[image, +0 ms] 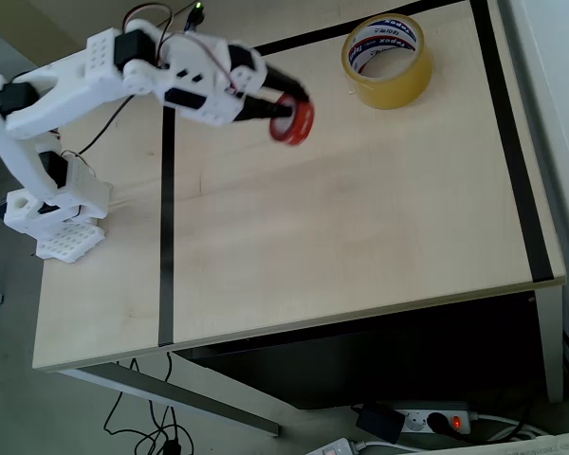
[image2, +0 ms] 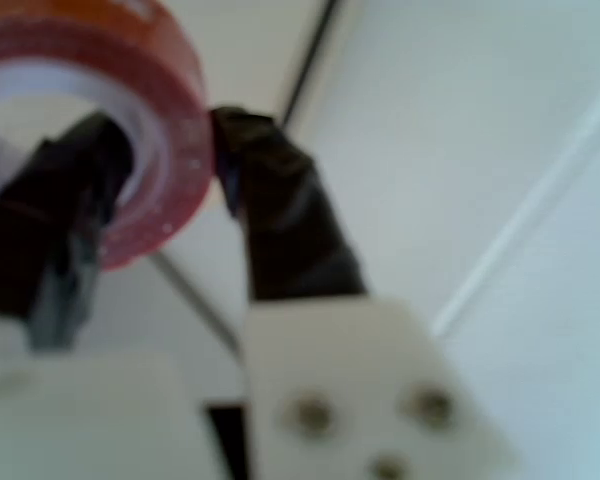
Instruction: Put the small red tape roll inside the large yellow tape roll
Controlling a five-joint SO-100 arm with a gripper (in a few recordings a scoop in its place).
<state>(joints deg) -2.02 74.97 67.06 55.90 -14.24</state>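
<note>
The small red tape roll [image: 295, 120] is held up off the table, tilted on its side, in my gripper [image: 286, 108], which is shut on it. In the wrist view the red tape roll [image2: 175, 160] fills the upper left, with one black finger [image2: 65, 215] through its hole and the other finger [image2: 280, 215] pressing its outer wall. The large yellow tape roll [image: 387, 61] lies flat on the table at the back right, its white core printed in red and blue. It sits to the right of my gripper and a little farther back.
The wooden table [image: 341, 237] carries black tape lines, one running along the left [image: 166, 227] and one down the right side [image: 512, 161]. The arm's white base [image: 52, 204] stands at the left edge. A power strip [image: 436, 419] lies on the floor below.
</note>
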